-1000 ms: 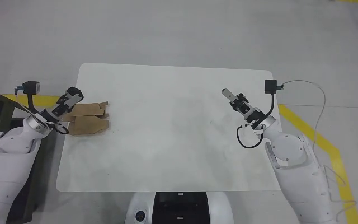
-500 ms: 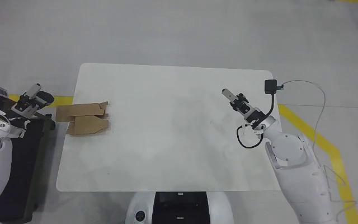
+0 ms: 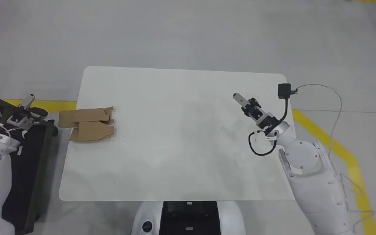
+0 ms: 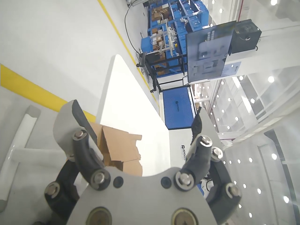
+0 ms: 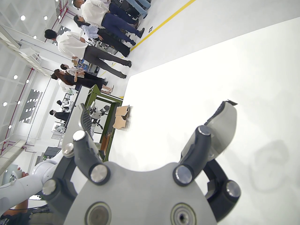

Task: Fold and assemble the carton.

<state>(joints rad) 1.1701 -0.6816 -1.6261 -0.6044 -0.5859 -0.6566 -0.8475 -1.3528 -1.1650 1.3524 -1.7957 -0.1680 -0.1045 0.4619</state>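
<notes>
A flat brown cardboard carton (image 3: 88,123) lies unfolded at the left edge of the white table (image 3: 182,147), part of it overhanging the edge. It shows close by in the left wrist view as the carton (image 4: 119,146) and far off in the right wrist view as the carton (image 5: 121,117). My left gripper (image 3: 24,108) hangs off the table to the left of the carton, open and holding nothing, as its own view of the left gripper (image 4: 138,115) confirms. Over the table's right side my right gripper (image 3: 242,101) is open and bare; it is seen as the right gripper (image 5: 154,115) above the white surface.
A dark bin (image 3: 29,170) stands on the floor beside the table's left edge, under the left arm. A black cable (image 3: 261,144) loops off the right wrist. Yellow floor lines (image 3: 317,132) run past both sides of the table.
My left gripper has drawn back leftward off the table. The carton has stayed at the left edge. The right arm has not moved.
</notes>
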